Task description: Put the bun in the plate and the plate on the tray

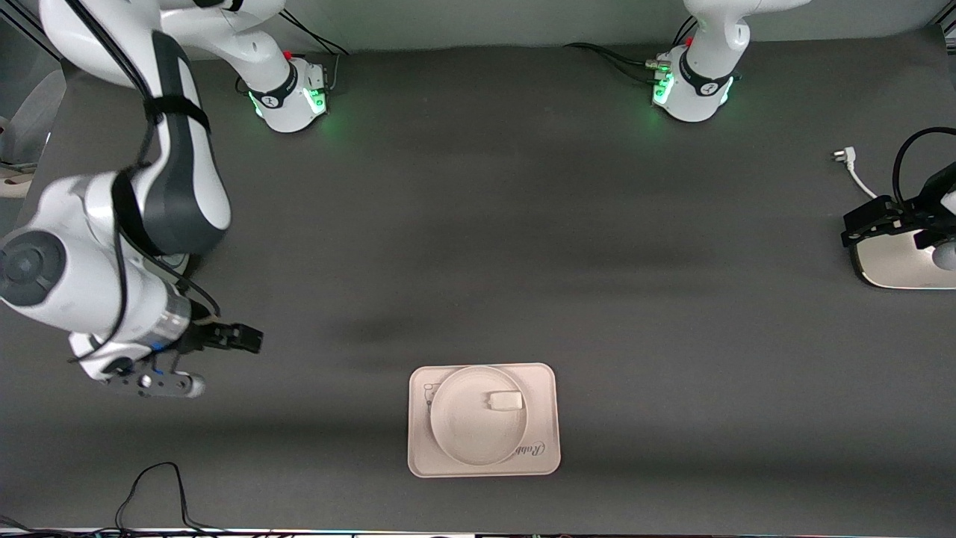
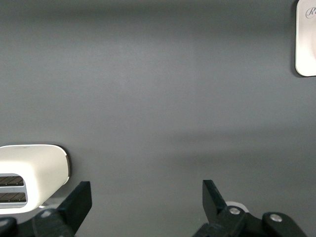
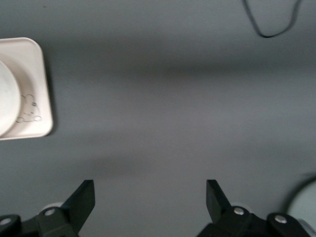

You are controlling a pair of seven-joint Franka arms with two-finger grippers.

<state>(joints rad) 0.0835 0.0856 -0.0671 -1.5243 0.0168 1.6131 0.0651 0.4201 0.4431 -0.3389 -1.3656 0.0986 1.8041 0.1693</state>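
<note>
Cream-beige is the colour of the tray [image 1: 484, 456], the landmark here. It lies flat on the dark grey table [image 1: 478, 246], close to the edge nearest the front camera and about midway between the two arms' ends. Its long sides run across, from one arm's end toward the other. The cursive word on it sits at the corner near the camera, toward the left arm's end.

On the tray sits the round plate [image 1: 467, 433]. It fills most of the tray and hides part of the little drawing. The plate is flat, with its rim up.

In the plate lies the bun [image 1: 505, 401], a small off-white lump. It rests by the rim on the side away from the camera, toward the left arm's end. Its long side runs across, from one arm's end of the table toward the other.

Well away from the tray, the right gripper [image 1: 224, 338] hangs over bare table at the right arm's end. Its fingers [image 3: 79, 205] are spread wide and hold nothing.

Far from the tray, the left gripper [image 1: 870, 223] waits at the left arm's end, over a white toaster [image 1: 900, 263]. Its fingers [image 2: 76, 202] are spread wide too, with nothing between them.
</note>
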